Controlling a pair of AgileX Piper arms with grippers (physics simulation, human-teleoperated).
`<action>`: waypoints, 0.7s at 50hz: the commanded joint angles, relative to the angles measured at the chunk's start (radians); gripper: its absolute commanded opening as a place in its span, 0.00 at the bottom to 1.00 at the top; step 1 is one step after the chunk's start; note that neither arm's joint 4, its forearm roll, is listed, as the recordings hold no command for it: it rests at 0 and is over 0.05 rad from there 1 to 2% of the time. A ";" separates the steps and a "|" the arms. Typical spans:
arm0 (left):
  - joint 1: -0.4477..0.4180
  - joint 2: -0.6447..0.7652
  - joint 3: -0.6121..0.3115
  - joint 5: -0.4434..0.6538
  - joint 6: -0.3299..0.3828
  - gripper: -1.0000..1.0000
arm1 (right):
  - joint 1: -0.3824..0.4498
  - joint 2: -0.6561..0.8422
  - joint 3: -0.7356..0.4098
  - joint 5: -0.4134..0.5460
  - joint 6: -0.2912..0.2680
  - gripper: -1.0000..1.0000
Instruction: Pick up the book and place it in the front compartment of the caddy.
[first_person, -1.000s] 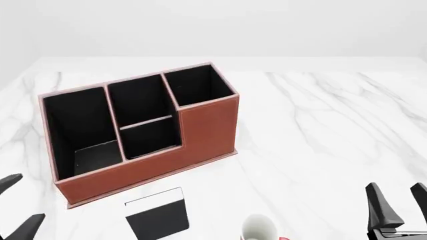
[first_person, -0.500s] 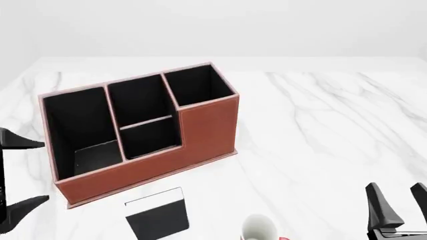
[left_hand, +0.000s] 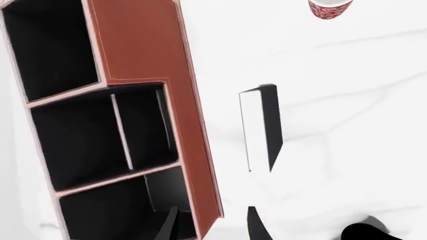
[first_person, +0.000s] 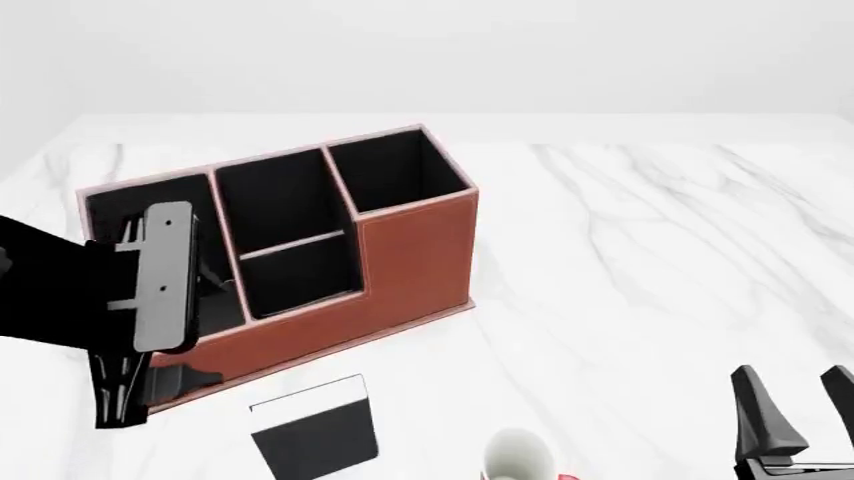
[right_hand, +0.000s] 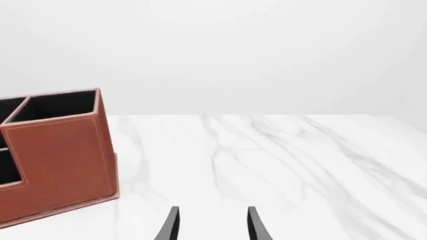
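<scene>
The book (first_person: 315, 431) stands upright on the white marble desk (first_person: 641, 260) at the lower centre of the front view, just in front of the caddy (first_person: 334, 300) and apart from it, its white band facing up. The caddy sits at the left-centre of that frame, turned at a slight angle, its black-lined compartments open upward. A white-and-red mug (first_person: 518, 458) stands at the bottom edge, just right of the book; only its top shows.

The left arm fills the left side of the front view, its wrist block over the caddy's left compartment and hiding part of the low front wall. The left gripper (left_hand: 210, 225) points downward near the caddy's front wall; in the left wrist view its fingers stand spread with nothing between them, one over the caddy's edge, the other over bare desk short of the book (left_hand: 260, 127).

The right gripper (first_person: 798, 405) rests at the lower right corner, well apart from everything, fingers spread and empty, aimed across bare desk.
</scene>
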 joint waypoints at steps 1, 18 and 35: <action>-0.056 0.064 -0.011 0.004 -0.065 1.00 | 0.001 -0.001 0.001 0.000 0.000 1.00; -0.112 0.120 -0.004 0.004 -0.116 1.00 | 0.001 -0.001 0.001 0.000 0.000 1.00; -0.224 0.194 -0.032 0.004 -0.235 1.00 | 0.001 -0.001 0.001 0.000 0.000 1.00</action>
